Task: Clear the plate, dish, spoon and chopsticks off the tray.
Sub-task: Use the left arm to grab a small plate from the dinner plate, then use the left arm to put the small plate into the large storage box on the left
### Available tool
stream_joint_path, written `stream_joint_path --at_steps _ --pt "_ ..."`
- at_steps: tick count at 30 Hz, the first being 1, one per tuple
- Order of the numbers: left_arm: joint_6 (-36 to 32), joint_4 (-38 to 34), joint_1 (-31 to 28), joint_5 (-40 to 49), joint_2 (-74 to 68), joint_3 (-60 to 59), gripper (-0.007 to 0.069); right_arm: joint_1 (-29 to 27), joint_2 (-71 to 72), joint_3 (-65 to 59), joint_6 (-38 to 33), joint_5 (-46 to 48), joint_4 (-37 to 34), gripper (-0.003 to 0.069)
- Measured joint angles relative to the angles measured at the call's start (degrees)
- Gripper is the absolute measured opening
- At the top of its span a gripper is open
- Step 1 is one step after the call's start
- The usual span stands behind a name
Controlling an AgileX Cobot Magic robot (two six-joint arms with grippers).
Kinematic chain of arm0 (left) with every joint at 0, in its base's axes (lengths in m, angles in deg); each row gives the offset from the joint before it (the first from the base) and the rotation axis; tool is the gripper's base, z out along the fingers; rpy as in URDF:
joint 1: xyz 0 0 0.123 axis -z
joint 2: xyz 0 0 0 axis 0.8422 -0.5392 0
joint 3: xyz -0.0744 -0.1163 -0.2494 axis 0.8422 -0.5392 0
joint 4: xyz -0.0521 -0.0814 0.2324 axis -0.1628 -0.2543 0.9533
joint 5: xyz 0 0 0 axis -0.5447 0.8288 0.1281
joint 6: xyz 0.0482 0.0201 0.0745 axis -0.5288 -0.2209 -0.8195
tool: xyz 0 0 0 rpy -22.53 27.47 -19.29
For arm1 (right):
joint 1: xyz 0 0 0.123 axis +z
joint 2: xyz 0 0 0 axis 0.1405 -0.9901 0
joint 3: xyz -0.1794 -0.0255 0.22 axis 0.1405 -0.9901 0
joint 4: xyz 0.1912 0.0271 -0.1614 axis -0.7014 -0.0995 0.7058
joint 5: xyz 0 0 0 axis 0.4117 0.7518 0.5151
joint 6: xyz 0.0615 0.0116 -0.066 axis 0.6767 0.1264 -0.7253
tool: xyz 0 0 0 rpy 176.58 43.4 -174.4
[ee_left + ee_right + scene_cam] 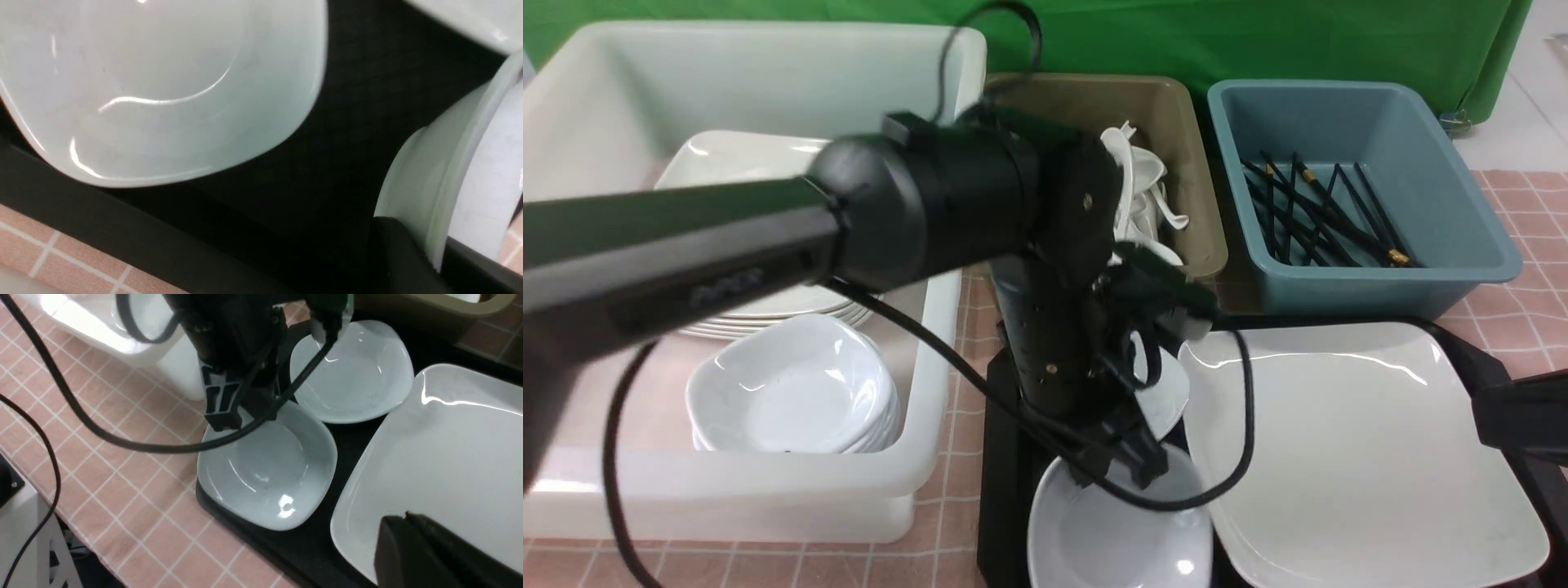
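One small white dish and the large white plate (1356, 457) lie on the black tray (1005, 490). My left gripper (1143, 461) holds another, nearer dish by its far rim, tilted above the tray. In the left wrist view the gripper (437, 253) is shut on that dish's rim (449, 183), one finger on each side. The dish (1172, 392) on the tray lies just behind it, partly hidden by the arm. My right gripper (404, 517) hovers shut over the plate's (449, 449) near right part, holding nothing. No spoon or chopsticks show on the tray.
A big white tub (915, 482) on the left holds stacked plates and dishes. Behind the tray stand an olive bin (1176, 122) with white spoons and a blue bin (1462, 269) with several black chopsticks. A pink checked cloth covers the table.
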Motion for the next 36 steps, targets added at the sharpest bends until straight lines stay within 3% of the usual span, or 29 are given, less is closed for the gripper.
stream_joint_path --at_steps 7,10,14,15,17,19,24,27,31,36 --pt "1.2 -2.6 -1.6 1.0 4.3 5.1 0.0011 0.0 -0.1 4.9 -3.3 2.9 -1.5 0.0030" --pt "1.4 -6.9 -6.6 1.0 8.5 7.1 0.0009 0.8 -1.4 9.9 -4.7 4.6 -4.0 0.0030" --pt "1.5 -10.4 -18.9 1.9 15.5 7.3 0.0009 7.4 -6.5 16.5 -5.0 5.9 -6.3 0.0030" --pt "1.5 -10.7 -19.6 1.9 15.8 7.3 0.0009 7.9 -6.8 16.5 -5.0 5.9 -6.3 0.0030" --pt "1.5 -13.7 -27.9 1.7 19.4 5.5 0.0009 14.2 -10.5 20.0 -4.8 5.8 -5.8 0.0030" --pt "1.5 -17.3 -36.1 0.2 23.5 1.3 0.0009 20.6 -14.6 23.2 -2.6 5.2 -2.8 0.0030" --pt "1.4 -21.3 -48.0 -5.0 29.3 -12.6 0.0009 30.9 -22.3 28.5 4.4 4.0 7.0 0.0030" --pt "1.4 -23.3 -51.0 -9.6 30.5 -24.4 0.0009 34.8 -25.8 30.3 6.9 3.4 10.6 0.0030" --pt "1.4 -24.7 -51.0 -14.8 30.0 -33.1 0.0015 35.5 -27.6 30.7 8.0 2.5 11.5 0.0030" --pt "1.4 -23.3 -50.9 -18.5 29.5 -37.6 0.0101 35.5 -28.0 30.7 9.4 1.9 12.4 0.0030"
